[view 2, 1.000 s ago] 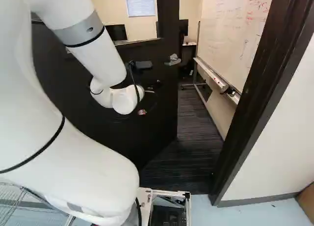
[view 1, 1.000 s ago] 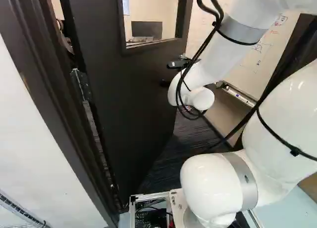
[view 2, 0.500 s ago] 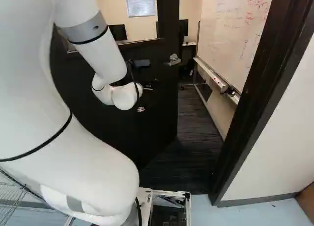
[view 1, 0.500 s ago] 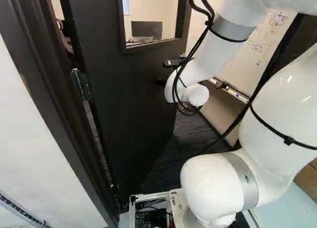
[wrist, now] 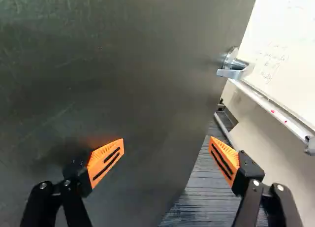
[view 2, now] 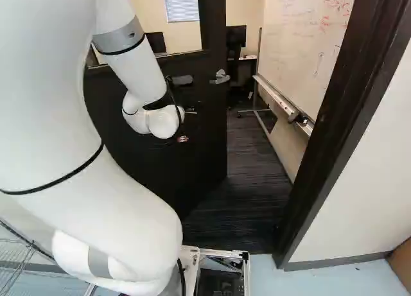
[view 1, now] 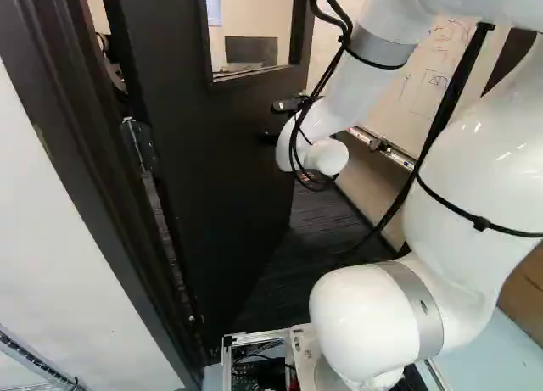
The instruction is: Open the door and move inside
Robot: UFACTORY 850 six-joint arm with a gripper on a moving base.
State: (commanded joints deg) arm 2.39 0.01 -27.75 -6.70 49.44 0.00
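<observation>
In the right base view my gripper (view 2: 187, 125), partly hidden by the white wrist, is at the dark door (view 2: 209, 132), below the lever handle (view 2: 219, 77). The door stands ajar, swung away into the room. In the wrist view the gripper (wrist: 166, 149) has its fingers wide apart with nothing between them. One orange pad (wrist: 106, 160) is close over the door's face (wrist: 123, 69); whether it touches, I cannot tell. The other is past the door's free edge. The silver handle (wrist: 233, 67) lies ahead, clear of both fingers.
The dark door frame stands on both sides, its near post (view 1: 93, 187) at the left and the other (view 2: 331, 122) at the right. Beyond the gap are dark carpet (view 2: 257, 174), a whiteboard (view 2: 305, 45) on a stand, and monitors.
The arm has reached farther forward, its wrist shifting left in the left base view. The door has swung a little farther into the room, widening the gap. The base has not moved.
</observation>
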